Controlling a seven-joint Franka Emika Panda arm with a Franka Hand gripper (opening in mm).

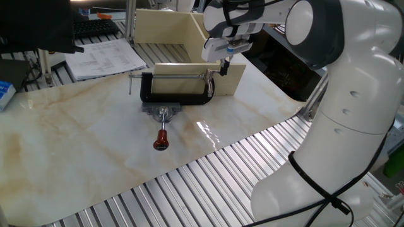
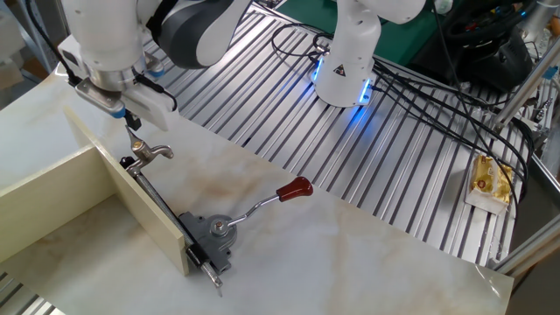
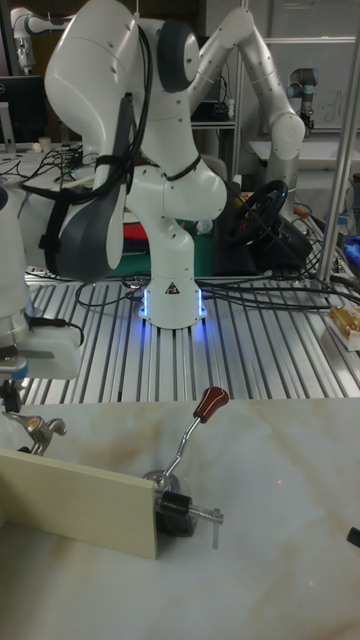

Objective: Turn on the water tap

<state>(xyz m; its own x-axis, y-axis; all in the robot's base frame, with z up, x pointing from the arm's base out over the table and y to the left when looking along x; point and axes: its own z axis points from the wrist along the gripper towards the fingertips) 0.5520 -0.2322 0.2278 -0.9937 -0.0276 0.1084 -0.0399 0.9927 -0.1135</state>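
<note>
Looking down from my cameras, I see the gripper [image 2: 134, 125] hanging just above the tap [image 2: 150, 154], over the far end of the board [image 2: 131, 206] that stands upright on the table [image 2: 350, 254]. The tap is a small metal piece with a curved spout, perched at the board's top edge near that end; in the tall view it shows at the far left [image 3: 35, 432], and in the one fixed view it sits beside the board's right end [image 1: 211, 74]. The fingertips [image 2: 133, 122] are thin and close together, and I cannot tell whether they are closed or have a narrow gap, nor whether they touch the tap; they appear to end just above it.

A black clamp [image 1: 175, 88] grips the tap, its threaded bar running along the board's top edge toward it. At the clamp's base a grey mount [image 2: 214, 234] carries a lever with a red knob [image 2: 296, 187], lying out across the marble away from the board. In the one fixed view that knob [image 1: 160, 142] points toward the table's front edge.

Behind the board stands a beige box [image 1: 170, 28], and papers [image 1: 107, 58] lie at the far left. My own white arm base [image 3: 172, 290] glows blue beyond the table.
</note>
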